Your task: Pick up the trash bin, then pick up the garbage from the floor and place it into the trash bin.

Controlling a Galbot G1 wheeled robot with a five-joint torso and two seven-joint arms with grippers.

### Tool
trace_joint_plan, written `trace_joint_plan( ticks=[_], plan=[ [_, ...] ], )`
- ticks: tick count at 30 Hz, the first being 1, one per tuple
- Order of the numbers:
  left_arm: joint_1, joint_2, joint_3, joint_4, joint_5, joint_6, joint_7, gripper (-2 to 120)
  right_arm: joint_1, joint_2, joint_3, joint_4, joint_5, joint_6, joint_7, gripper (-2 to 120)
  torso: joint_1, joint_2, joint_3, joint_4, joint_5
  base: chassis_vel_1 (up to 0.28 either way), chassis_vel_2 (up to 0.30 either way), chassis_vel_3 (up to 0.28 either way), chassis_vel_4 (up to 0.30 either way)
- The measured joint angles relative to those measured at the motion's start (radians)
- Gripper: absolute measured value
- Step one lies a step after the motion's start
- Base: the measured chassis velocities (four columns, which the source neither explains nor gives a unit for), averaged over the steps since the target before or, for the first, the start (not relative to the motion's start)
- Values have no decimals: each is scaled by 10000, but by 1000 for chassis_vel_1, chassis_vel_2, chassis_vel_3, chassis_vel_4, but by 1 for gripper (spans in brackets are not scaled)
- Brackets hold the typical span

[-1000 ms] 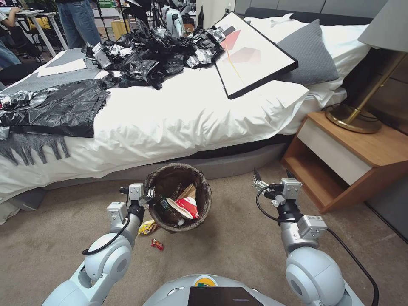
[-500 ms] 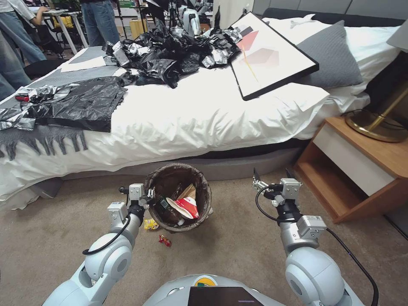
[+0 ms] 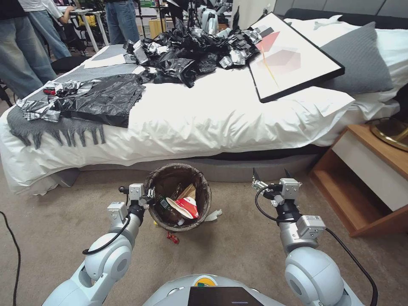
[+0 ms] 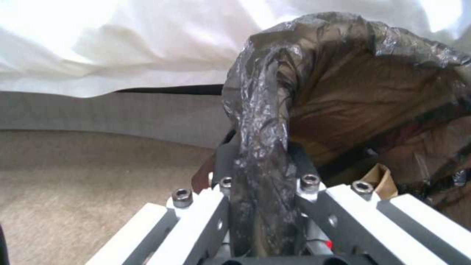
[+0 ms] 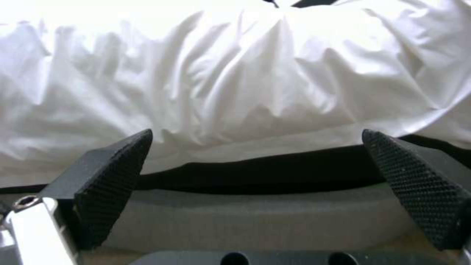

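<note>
Base shifted left since earlier frame; red scrap [image 3: 172, 238], tissue [image 3: 213, 214] now under/beside bin [image 3: 178, 196]. Left tool [image 4: 260, 191] clamped on bin rim; right tool [image 3: 269, 175] wide open, empty. Step: garbage pickup; next calls for right tool descent to floor.

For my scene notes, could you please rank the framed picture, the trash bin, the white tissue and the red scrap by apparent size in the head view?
1. Framed picture
2. Trash bin, although it is nearer the camera
3. White tissue
4. Red scrap

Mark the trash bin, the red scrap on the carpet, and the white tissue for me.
trash bin [image 3: 205, 188]: head view, bag-lined rim.
red scrap [image 3: 173, 238]: head view, its middle, just below the bin.
white tissue [image 3: 213, 214]: head view, its crumpled middle.
</note>
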Motion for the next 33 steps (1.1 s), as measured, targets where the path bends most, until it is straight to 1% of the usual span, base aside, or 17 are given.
trace_joint_plan(
  ticks=[22,33],
  plan=[
    [-46,20,15,27,-11,6,9,5,-33,7,-18,32,-8,-5,13,100,0,0,0,-1,1,46,43,43,45],
    [-46,24,49,57,-2,10,7,5,-124,89,-44,58,-86,-7,22,100,0,0,0,-1,0,9,8,10,11]
  ],
)
